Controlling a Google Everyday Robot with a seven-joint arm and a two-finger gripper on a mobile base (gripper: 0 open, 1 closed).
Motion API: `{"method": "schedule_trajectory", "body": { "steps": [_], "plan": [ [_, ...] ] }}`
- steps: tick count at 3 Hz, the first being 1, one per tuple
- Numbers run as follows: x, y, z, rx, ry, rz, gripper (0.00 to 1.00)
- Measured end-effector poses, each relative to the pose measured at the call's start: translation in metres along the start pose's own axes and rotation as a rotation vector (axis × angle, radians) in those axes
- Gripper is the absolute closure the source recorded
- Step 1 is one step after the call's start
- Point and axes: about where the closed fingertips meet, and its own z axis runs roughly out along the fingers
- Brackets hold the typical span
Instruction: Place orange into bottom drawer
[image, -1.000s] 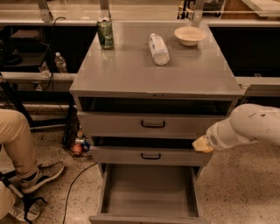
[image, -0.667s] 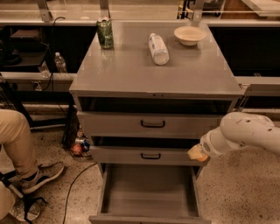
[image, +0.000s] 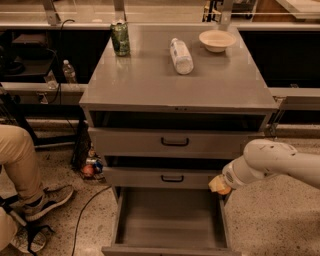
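The bottom drawer (image: 165, 222) is pulled out at the foot of the grey cabinet, and its flat floor is bare. My gripper (image: 220, 185) comes in from the right on a white arm. It hangs at the drawer's back right corner, just below the middle drawer front. It is shut on the orange (image: 224, 190), of which only a small orange patch shows under the pale fingers. The orange is above the drawer's right wall, not resting on the floor.
A green can (image: 120, 38), a lying plastic bottle (image: 181, 56) and a cream bowl (image: 217, 40) sit on the cabinet top. Two closed drawer fronts have black handles. A seated person's leg (image: 20, 160) and a floor cable are at the left, with a dark red round thing (image: 88, 170).
My arm has moved down and to the left with the orange, from beside the middle drawer front to the bottom drawer's back right corner.
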Motion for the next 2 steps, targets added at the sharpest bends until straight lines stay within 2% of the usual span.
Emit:
{"method": "schedule_trajectory", "body": {
  "steps": [1, 2],
  "plan": [
    [0.009, 0.003, 0.026, -0.029, 0.031, 0.021, 1.00],
    [0.028, 0.007, 0.080, -0.069, 0.084, 0.071, 1.00]
  ]
}}
